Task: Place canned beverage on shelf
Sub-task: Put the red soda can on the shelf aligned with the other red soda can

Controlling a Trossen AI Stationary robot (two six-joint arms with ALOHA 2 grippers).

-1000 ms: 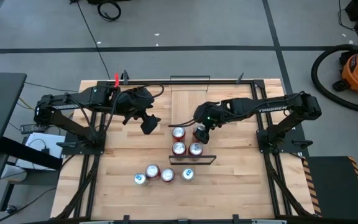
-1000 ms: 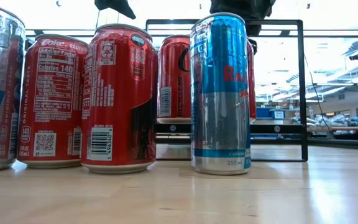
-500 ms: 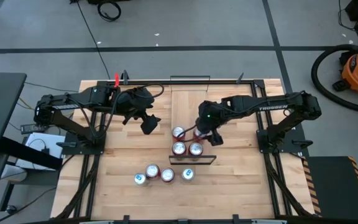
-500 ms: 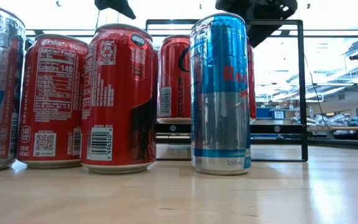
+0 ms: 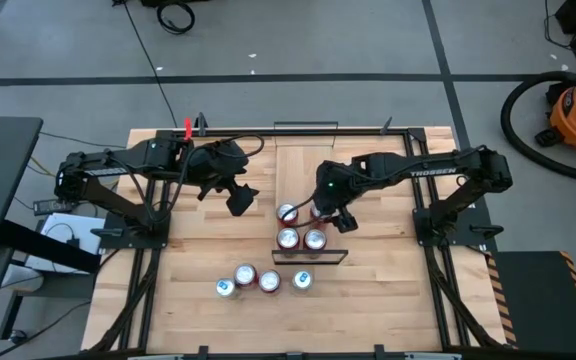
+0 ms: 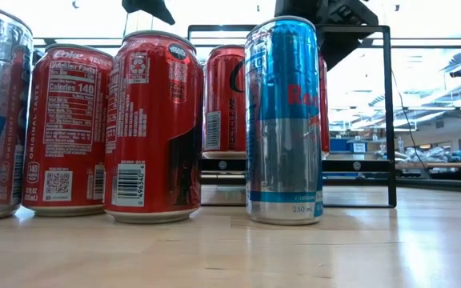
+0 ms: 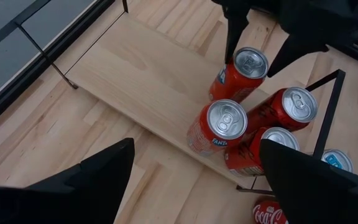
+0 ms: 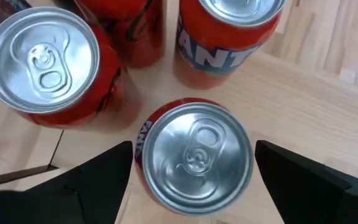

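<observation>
The right gripper [image 8: 191,180] is held above the shelf [image 7: 148,74], its fingers [image 8: 86,183] spread wide apart on either side of an orange can [image 8: 194,155] that stands upright on the board. Clear gaps are seen between each finger and the can, so nothing is clasped or touched. Three more cans are grouped on the shelf just beside it: a Fanta can [image 7: 219,127], a red can [image 7: 291,107] and another red can [image 7: 260,149] near the black wire rail [image 7: 328,118]. From above, the four cans are seen clustered at the shelf's near end, under the right arm. Four further cans [image 5: 258,280] are lined up on the tabletop [image 5: 388,300] in front of the shelf. The left gripper [image 5: 240,200] is parked well to the side of the shelf, with its fingers [image 7: 86,180] spread apart and nothing between them.
</observation>
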